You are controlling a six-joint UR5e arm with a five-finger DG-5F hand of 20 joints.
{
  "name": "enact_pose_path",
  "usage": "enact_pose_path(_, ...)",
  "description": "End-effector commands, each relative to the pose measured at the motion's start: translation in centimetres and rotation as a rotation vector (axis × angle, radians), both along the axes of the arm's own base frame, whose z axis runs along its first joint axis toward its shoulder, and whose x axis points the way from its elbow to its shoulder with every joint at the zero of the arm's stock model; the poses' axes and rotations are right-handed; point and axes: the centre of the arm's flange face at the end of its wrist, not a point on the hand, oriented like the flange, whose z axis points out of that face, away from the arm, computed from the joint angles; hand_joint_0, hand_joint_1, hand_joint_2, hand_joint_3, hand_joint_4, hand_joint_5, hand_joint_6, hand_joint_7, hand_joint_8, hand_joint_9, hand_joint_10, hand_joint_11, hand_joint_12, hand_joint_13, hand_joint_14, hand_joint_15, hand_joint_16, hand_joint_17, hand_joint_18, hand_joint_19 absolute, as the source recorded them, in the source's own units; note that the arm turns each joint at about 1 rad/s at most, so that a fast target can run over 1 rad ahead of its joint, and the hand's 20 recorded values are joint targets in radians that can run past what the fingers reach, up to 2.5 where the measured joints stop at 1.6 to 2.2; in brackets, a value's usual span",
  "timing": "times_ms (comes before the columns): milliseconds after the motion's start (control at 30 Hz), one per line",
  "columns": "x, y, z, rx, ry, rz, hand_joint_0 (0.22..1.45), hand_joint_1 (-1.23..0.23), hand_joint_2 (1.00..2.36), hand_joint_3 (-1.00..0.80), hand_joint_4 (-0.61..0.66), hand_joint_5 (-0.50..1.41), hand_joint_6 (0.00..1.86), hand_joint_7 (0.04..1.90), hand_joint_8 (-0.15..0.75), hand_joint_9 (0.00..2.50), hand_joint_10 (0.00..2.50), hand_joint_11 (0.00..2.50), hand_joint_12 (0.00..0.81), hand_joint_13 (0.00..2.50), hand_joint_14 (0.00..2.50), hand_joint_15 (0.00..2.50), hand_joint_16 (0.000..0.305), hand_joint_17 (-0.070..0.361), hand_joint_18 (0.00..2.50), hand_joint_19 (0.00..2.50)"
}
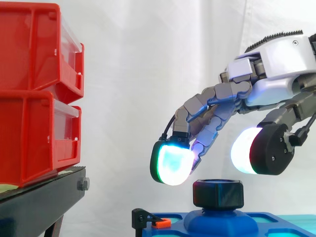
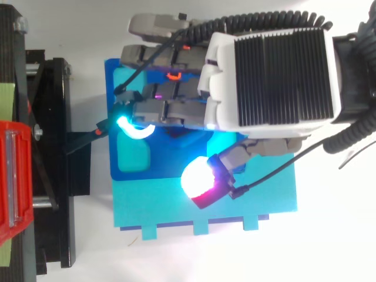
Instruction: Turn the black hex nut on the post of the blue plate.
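Hand (image 1: 276, 74) in from the right in the side view, tipped downward, open and holding nothing. Fingers (image 1: 173, 163) loosely bent and reaching down and forward, the foremost pad glowing green and white. Thumb (image 1: 252, 150) set well apart from them, its pad glowing white. Clear gap between thumb and fingers.

Directly beneath that gap: black hex nut (image 1: 217, 193), upright on a rounded blue post (image 1: 219, 221). Foremost finger pad just above and beside the nut's upper edge on the fingertip side, apparently not touching. Thumb pad higher, above the nut's other side, also clear of it.

Under the hand, seen from above: blue plate (image 2: 158, 167) with a turquoise recess, lying flat on a lighter turquoise board (image 2: 176, 214). Small black clip with an orange tab (image 1: 157, 222) at the plate's edge, below and beyond the fingertips.

Further out past the fingertips: two red bins (image 1: 34, 94) stacked one on the other, on a black stand (image 1: 44, 197). White tabletop (image 2: 329, 247) under and around the board. White curtain (image 1: 148, 59) behind everything.
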Motion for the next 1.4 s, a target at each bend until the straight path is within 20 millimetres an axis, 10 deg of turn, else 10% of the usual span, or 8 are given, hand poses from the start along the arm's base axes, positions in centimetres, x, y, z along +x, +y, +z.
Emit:
enact_pose_path(0,-0.1,-0.8,-0.1,-0.002,0.001,-0.003,0.49,-0.47,1.0,-0.5,0.2,-0.1,0.5,0.82,0.257,0.72,0.0,0.0,0.315,0.3,0.0,0.0,0.04,0.09,0.0,0.01)
enact_pose_path(400,-0.6,-2.9,0.0,-0.002,-0.001,0.01,0.48,-0.46,1.0,-0.5,0.23,-0.11,0.5,0.82,0.262,0.69,0.0,0.0,0.324,0.29,0.0,0.0,0.041,0.092,0.0,0.02)
enact_pose_path(1367,-0.2,0.8,-0.2,-0.003,0.014,0.057,0.48,-0.43,1.0,-0.5,0.21,-0.1,0.5,0.81,0.259,0.68,0.0,0.0,0.327,0.28,0.0,0.0,0.042,0.094,0.0,0.02)
